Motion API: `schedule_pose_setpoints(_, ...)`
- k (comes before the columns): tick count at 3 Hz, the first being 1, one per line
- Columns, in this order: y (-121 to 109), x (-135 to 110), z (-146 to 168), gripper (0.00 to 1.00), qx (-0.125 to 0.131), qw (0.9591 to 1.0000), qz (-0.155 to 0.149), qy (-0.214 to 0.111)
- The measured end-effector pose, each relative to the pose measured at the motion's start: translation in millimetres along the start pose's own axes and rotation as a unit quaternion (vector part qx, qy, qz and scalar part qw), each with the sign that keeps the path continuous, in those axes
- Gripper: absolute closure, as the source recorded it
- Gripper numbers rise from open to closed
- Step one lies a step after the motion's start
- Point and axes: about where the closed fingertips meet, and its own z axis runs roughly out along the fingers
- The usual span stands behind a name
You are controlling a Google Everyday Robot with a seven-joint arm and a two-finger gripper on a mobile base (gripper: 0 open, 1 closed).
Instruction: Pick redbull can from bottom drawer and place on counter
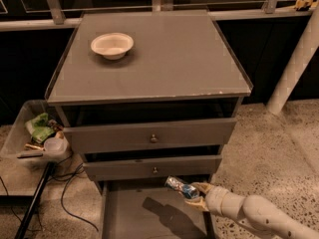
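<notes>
Claw (193,194): closed on the can, gripping its right end between two yellowish fingers (202,187); it sat over the right part of the bottom drawer, just below the front of the middle drawer.
Can (177,185): blue and silver, lying nearly on its side in the claw's grip, free end pointing up and to the left; held above the drawer floor, not resting on it.
Arm (249,212): pale and rounded, reaching in from the lower right corner towards the drawer.
Bottom drawer (127,210): pulled out, its flat grey floor showing; a dark shadow (164,215) of claw and can lay on the floor under them.
Middle drawer (149,167): partly pulled out, with a small knob at its centre.
Top drawer (149,136): partly pulled out, knob at its centre, a dark gap above it.
Counter (169,63): grey, flat, thin raised rim, small pale chips along the front edge near the right.
Bowl (112,45): white, upright, on the counter's back left part, well apart from the can.
Bin (17,141): clear plastic, left of the cabinet, holding green wrappers and a small white tub.
Cable (67,200): black, looping on the floor beside the cabinet's lower left.
Pillar (294,63): white, slanting, at the right edge behind the cabinet.
</notes>
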Motion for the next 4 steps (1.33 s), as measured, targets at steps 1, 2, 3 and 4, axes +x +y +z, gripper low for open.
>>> schedule_pose_setpoints(1,0,0,0,1.00,-0.001,1.0000,0.000,0.000)
schedule_pose_setpoints(2,5,9,21,1.00,-0.019,0.9997,0.004,0.016)
schedule_pose_setpoints(3,-3,-11,19,1.00,-0.015,0.9994,-0.014,0.028)
schedule_pose_setpoints(4,-20,-64,-17,1.00,0.021,0.9974,-0.061,0.030)
